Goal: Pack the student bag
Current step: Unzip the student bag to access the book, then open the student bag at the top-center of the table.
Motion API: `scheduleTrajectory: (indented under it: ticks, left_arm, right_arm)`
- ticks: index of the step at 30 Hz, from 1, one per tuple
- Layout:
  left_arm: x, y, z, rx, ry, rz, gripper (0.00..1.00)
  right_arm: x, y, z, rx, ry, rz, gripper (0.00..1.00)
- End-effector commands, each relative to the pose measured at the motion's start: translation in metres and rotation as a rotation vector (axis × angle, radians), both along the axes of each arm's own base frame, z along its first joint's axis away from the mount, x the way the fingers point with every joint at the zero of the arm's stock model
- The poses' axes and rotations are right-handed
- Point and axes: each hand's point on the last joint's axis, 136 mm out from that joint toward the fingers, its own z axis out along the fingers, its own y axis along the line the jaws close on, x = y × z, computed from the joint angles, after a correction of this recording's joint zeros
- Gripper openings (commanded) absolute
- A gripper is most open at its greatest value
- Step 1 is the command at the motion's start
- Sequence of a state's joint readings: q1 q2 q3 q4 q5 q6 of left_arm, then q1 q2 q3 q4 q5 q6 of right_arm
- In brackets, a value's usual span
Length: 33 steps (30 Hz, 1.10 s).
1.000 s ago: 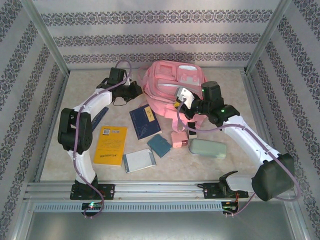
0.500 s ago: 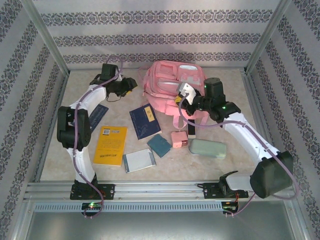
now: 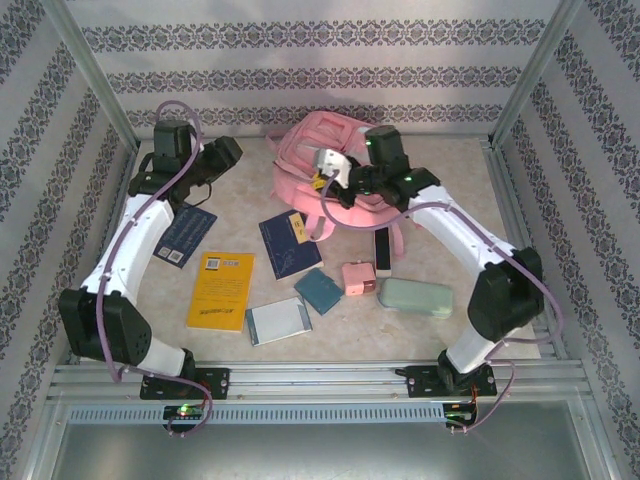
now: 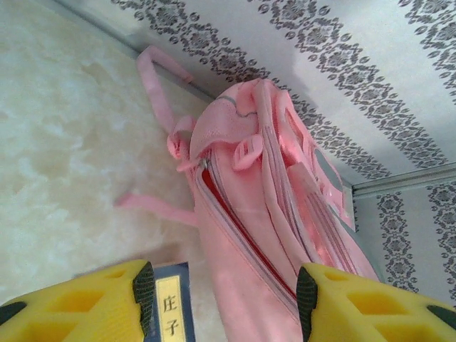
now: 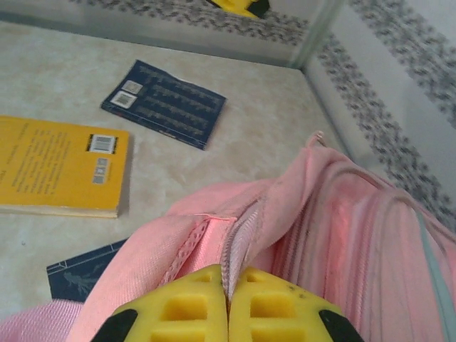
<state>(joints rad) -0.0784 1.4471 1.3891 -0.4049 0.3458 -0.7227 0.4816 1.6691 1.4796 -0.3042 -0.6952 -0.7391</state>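
The student bag (image 3: 300, 150), a soft pink backpack, stands at the back middle of the table with its straps trailing forward. My right gripper (image 3: 320, 180) is shut on the pale zipper edge of the student bag (image 5: 342, 235), its yellow fingers (image 5: 192, 306) pinched together on the tape. My left gripper (image 3: 230, 152) hangs to the left of the bag, apart from it. In the left wrist view the student bag (image 4: 263, 214) lies beyond the left gripper (image 4: 224, 292), whose jaws stand open with nothing between them. A red lining shows along the bag's long zipper.
In front of the bag lie a yellow book (image 3: 222, 290), two dark blue books (image 3: 290, 243) (image 3: 185, 235), a silver notebook (image 3: 278, 322), a teal case (image 3: 318, 290), a small pink box (image 3: 358, 278), a pale green case (image 3: 415, 297) and a black bar (image 3: 383, 250). Patterned walls close three sides.
My left gripper has opened, let go near the bag and swung back to the left. The right gripper has dragged the bag's edge left and toward the back wall.
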Motion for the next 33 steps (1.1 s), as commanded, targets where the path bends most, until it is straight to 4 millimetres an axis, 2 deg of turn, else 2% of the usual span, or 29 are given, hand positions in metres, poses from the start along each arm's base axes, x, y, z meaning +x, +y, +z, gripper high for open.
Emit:
scheduleTrajectory:
  ticks: [1,3,6,8,11,14,16,17,21,23,25,28,33]
  left_arm:
    - [-0.026,0.012,0.005,0.045,0.014,0.041,0.56]
    - [-0.036,0.017,0.013,0.082,-0.003,0.047,0.57]
    - [-0.046,0.017,0.015,0.102,-0.005,0.031,0.57]
    - [-0.049,0.013,0.009,0.097,0.002,0.008,0.57]
    - [-0.048,0.0,-0.004,0.114,0.034,-0.06,0.53]
    - [-0.046,-0.025,-0.012,0.172,0.076,-0.172,0.52]
    - [-0.046,-0.051,-0.023,0.227,0.118,-0.287,0.52]
    - [-0.047,-0.065,-0.029,0.263,0.135,-0.351,0.53]
    - [-0.061,-0.121,-0.06,0.39,0.191,-0.625,0.57]
    - [-0.066,-0.139,-0.076,0.438,0.209,-0.726,0.59]
    - [-0.067,-0.151,-0.087,0.453,0.206,-0.803,0.59]
    - [-0.07,-0.168,-0.095,0.413,0.169,-0.914,0.58]
    - [-0.084,-0.198,-0.113,0.289,0.146,-1.139,0.55]
  right_arm:
    - [-0.044,0.039,0.032,0.012,-0.151,0.248,0.0]
    - [-0.059,0.045,0.02,-0.036,-0.152,0.294,0.0]
    - [-0.08,0.042,0.003,-0.085,-0.116,0.318,0.0]
    - [-0.095,0.037,-0.013,-0.12,-0.112,0.316,0.0]
    - [-0.114,0.018,-0.048,-0.208,-0.104,0.282,0.0]
    - [-0.127,0.003,-0.064,-0.213,-0.084,0.225,0.39]
    - [-0.133,-0.003,-0.054,-0.133,-0.071,0.173,0.55]
    - [-0.136,-0.006,-0.046,-0.091,-0.064,0.162,0.58]
    - [-0.143,-0.019,-0.002,0.123,-0.001,0.08,0.58]
    - [-0.136,-0.027,0.015,0.23,0.016,-0.014,0.59]
    - [-0.122,-0.043,0.028,0.351,0.05,-0.17,0.62]
    - [-0.105,-0.07,0.034,0.456,0.163,-0.376,0.61]
    - [-0.099,-0.1,0.022,0.523,0.263,-0.516,0.6]
